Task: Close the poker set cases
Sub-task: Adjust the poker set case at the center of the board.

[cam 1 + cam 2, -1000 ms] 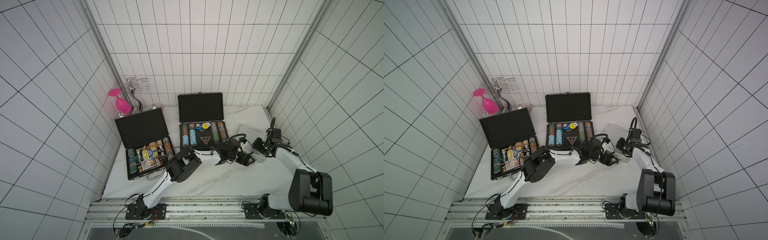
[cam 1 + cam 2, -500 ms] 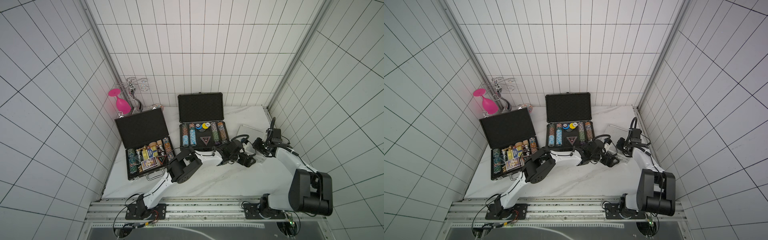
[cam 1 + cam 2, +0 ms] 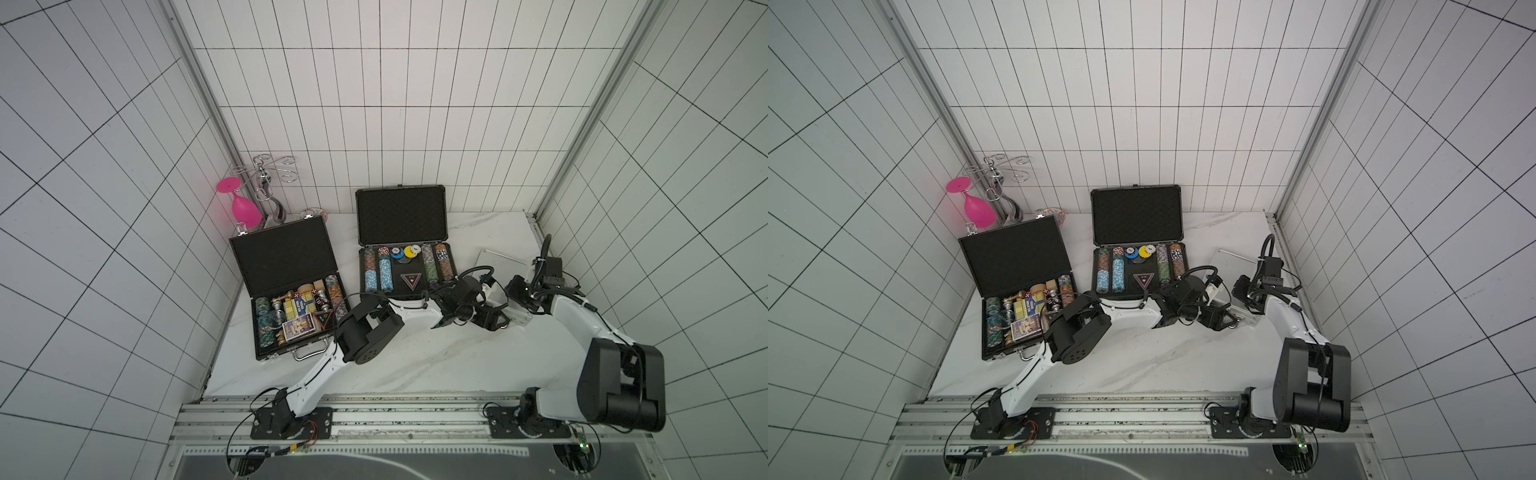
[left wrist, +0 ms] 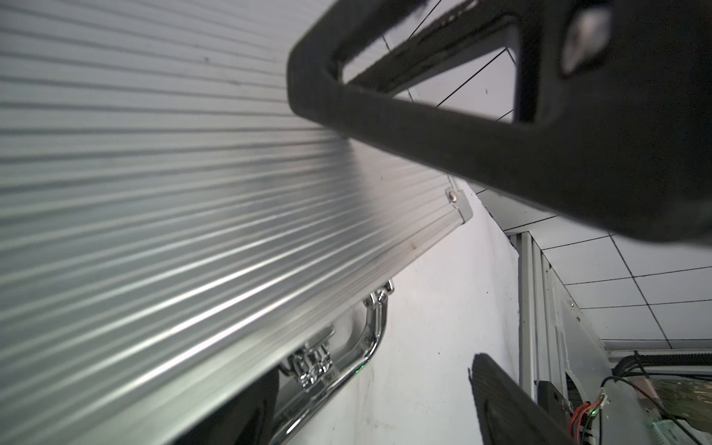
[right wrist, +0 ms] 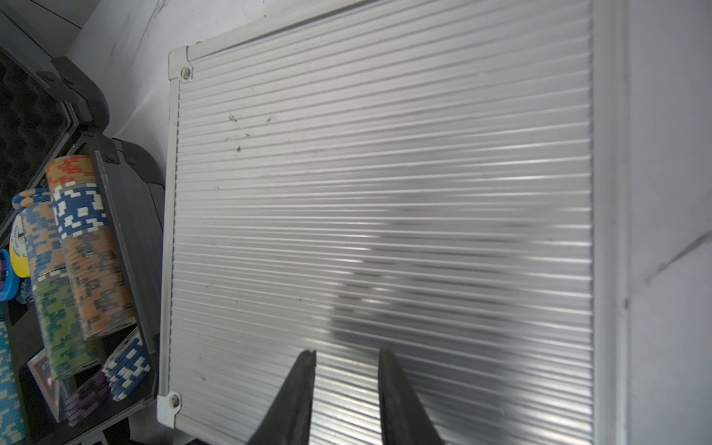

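At the table's right, the left gripper (image 3: 494,319) gapes wide at the silver case's (image 5: 385,173) near edge, gripping nothing, while the right gripper (image 5: 346,356) hangs over its ribbed lid, jaws narrowly parted and empty.

White arms (image 3: 316,374) (black joints, cables)

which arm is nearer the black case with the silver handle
Left. The left arm has its elbow right beside the black case, by the handle. The right arm is across the table, its tool over the silver case.
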Robot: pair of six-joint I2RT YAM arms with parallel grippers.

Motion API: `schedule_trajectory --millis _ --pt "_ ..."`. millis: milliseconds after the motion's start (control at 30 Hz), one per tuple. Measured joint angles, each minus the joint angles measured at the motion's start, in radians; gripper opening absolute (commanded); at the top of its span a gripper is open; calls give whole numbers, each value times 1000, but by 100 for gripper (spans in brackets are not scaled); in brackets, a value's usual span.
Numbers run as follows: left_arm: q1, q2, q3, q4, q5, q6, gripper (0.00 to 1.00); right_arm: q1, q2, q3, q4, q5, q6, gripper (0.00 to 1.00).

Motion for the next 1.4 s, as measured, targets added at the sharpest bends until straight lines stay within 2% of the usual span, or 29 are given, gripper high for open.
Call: schedule_trajectory --millis 167,300,600,767,1067,1400 --pt "8 0 -11 24 42 -9 76 0 0 0 0 0 0 31" --pt "10 -2 -11 27 53 -4 79 -6 0 0 0 -1 0 31" --pt "-15 -2 14 -48 -64 75 84 -6 0 0 -1 -1 0 31" --pt "-20 2 19 -53 -77 80 84 -6 0 0 0 -1 0 31" --pt "-5 19 22 -37 3 85 72 -6 0 0 0 -1 0 31" --pt "28 14 -6 17 135 68 69 -6 0 0 0 -8 0 31"
